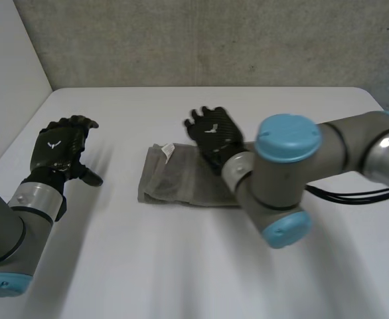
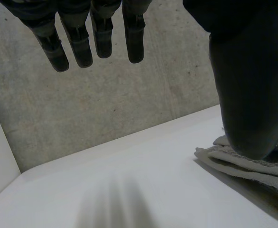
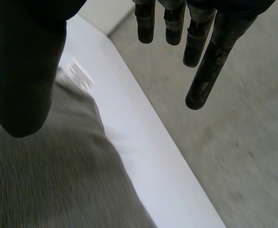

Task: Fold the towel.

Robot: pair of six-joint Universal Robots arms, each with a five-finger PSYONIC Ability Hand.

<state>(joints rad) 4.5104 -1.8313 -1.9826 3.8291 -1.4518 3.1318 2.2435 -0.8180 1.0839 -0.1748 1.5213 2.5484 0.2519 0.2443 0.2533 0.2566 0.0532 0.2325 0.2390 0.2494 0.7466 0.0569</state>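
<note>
Lying folded in a flat stack, the grey towel (image 1: 178, 181) sits near the middle of the white table (image 1: 181, 272), with a white label (image 1: 168, 151) towards its eleven o'clock corner. It looks soft, light and limp, so it is best pinched at a corner through all layers. The right hand (image 1: 214, 133) is over its one o'clock edge, fingers straight, holding nothing. The left hand (image 1: 60, 147), well clear at nine o'clock, is spread and empty.
</note>
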